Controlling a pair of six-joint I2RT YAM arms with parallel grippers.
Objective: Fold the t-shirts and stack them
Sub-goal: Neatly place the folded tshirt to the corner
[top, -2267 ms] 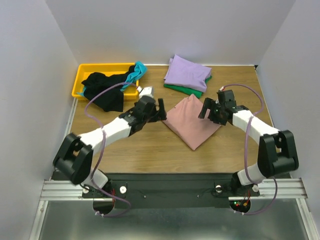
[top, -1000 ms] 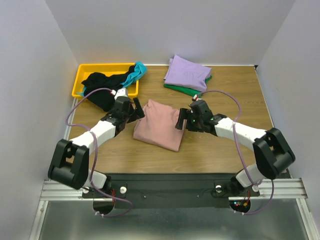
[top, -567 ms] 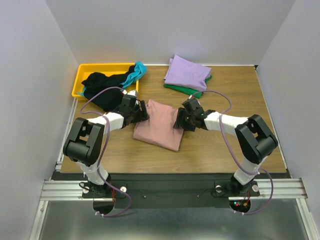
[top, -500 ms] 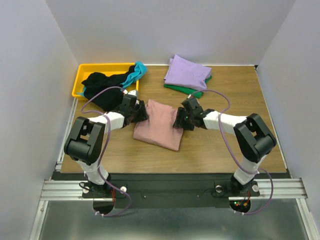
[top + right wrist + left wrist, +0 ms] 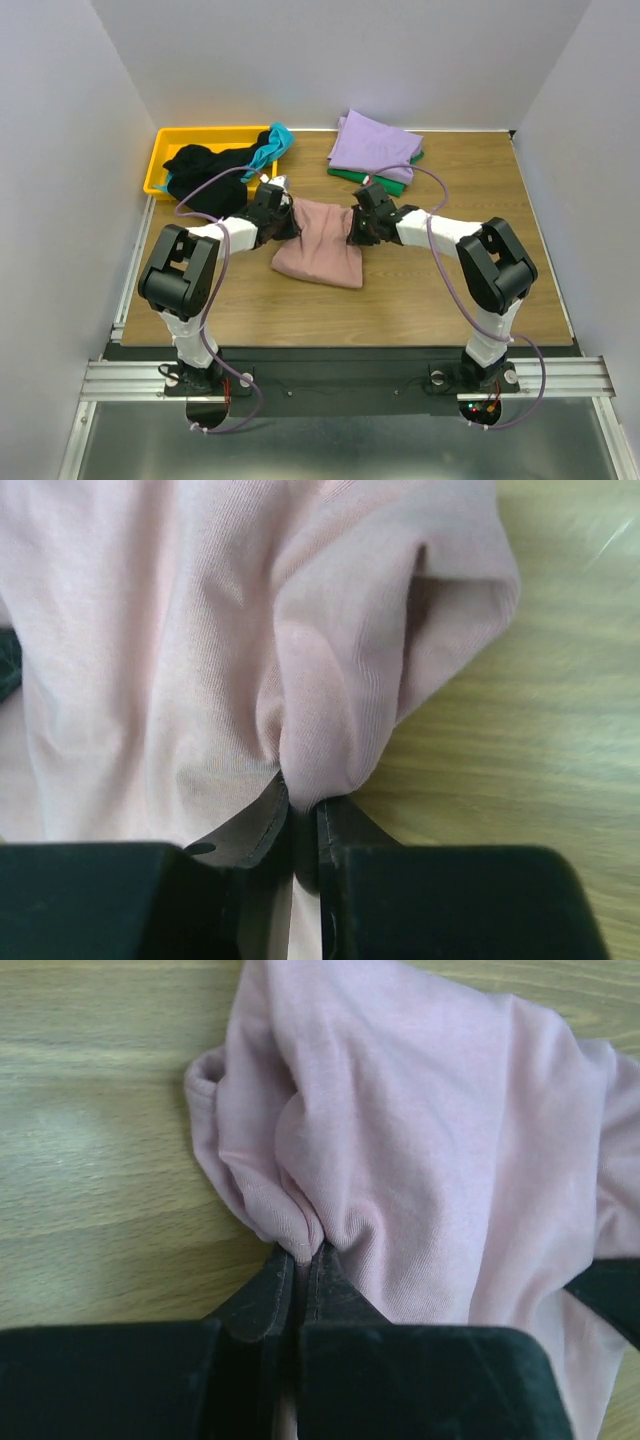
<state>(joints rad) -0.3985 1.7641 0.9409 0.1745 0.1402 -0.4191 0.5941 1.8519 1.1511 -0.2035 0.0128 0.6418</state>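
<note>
Two tees look finished to me: the lavender t-shirt (image 5: 375, 145) lies folded on top of the green t-shirt (image 5: 372, 181) at the far side of the table (image 5: 450, 290), right of centre, and together they make a small stack. The pink t-shirt (image 5: 318, 255) is the one in hand. It lies as a compact folded packet on the wood in the middle of the table, between my two arms. My left gripper (image 5: 300, 1260) is clenched on a pinch of its left edge, with the cloth bunched into a ridge between the closed fingers. My right gripper (image 5: 300, 810) is clamped the same way on the right edge, with a fold of pink pushed up above the tips. From overhead both pinches sit toward the far end of the packet, and the cloth between them wrinkles rather than lying flat.

I judge the folding of this one about done, so what remains for it is the carry across to the stack and a tidy landing on the lavender one. Beyond that, the black t-shirt (image 5: 205, 178) hangs crumpled over the wall of the yellow bin (image 5: 163, 152) at the far left, and the teal t-shirt (image 5: 273, 142) is bunched at the bin's right end. Neither is folded. I reckon I am about halfway: two stacked, one gripped and ready to move, two yet to be laid out, folded and added
</note>
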